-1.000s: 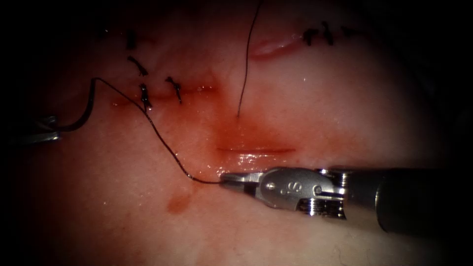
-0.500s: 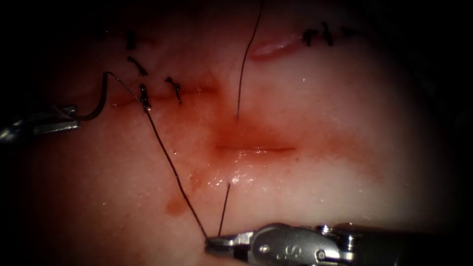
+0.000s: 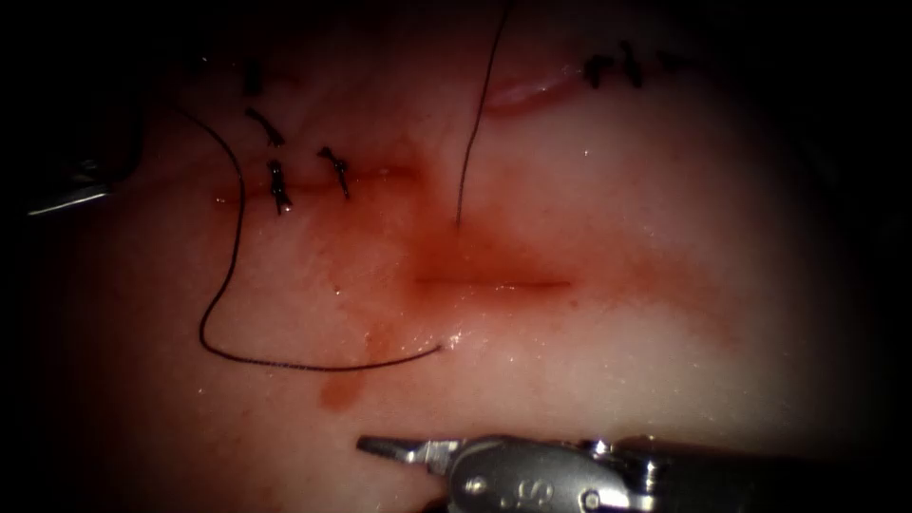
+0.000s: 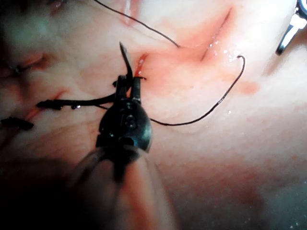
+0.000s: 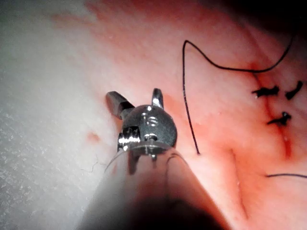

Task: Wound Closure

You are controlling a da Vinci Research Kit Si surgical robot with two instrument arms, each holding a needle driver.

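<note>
At the near edge of the tissue (image 3: 617,380), the right tool (image 3: 380,446) hangs with its jaws apart, holding nothing. The left tool (image 4: 130,88) is clamped on the needle (image 4: 125,60), which is clear of the tissue; I cannot tell where along its curve. The thread (image 3: 323,369) lies slack left of the cut (image 3: 494,283). Any slack is best taken up gently, in line with the thread's exit point, keeping the loop off the needle.

The tissue (image 3: 665,380) is seen as the carrying surface, on which a slack loop of thread (image 3: 228,313) is laid to the left of the cut (image 3: 494,283), red fluid (image 3: 446,261) is spread around that cut, and dark stitches (image 3: 278,185) are set at upper left.
</note>
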